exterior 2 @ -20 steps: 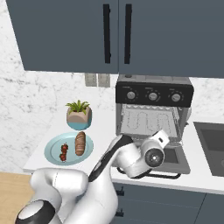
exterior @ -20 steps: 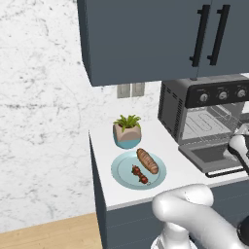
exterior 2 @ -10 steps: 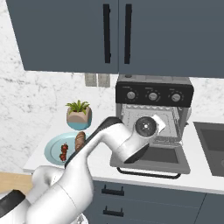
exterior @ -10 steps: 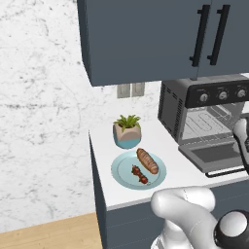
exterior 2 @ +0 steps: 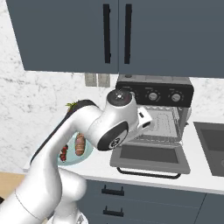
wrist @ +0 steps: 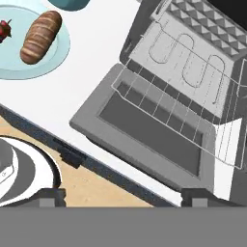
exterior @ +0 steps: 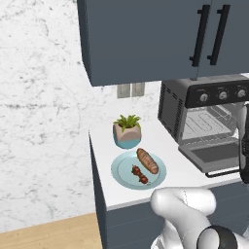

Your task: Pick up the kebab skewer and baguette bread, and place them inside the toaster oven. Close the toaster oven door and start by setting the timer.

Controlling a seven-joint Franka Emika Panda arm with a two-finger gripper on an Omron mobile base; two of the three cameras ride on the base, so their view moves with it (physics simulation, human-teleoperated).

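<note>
The baguette bread point(wrist: 41, 30) lies on a pale blue plate point(wrist: 29, 65) on the white counter, with the kebab skewer point(wrist: 5, 29) beside it at the view's left edge. Both also show on the plate point(exterior: 121, 171) in the left base view: baguette bread point(exterior: 147, 161), kebab skewer point(exterior: 140, 174). The toaster oven point(exterior: 172, 109) stands to their right. Its door point(wrist: 149, 130) hangs down flat and the wire rack point(wrist: 185, 50) is bare. My gripper point(wrist: 126, 195) hovers open above the door's front edge, holding nothing.
A potted plant point(exterior: 127, 131) stands behind the plate. Dark wall cabinets point(exterior: 146, 39) hang over the counter. A sink point(exterior 2: 212, 144) lies right of the oven. My arm's big elbow point(exterior 2: 109, 127) hides part of the plate in the right base view.
The arm has swung up from low in front of the oven door to above it. The jaws have spread apart. Plate, food and open door stay where they were.
</note>
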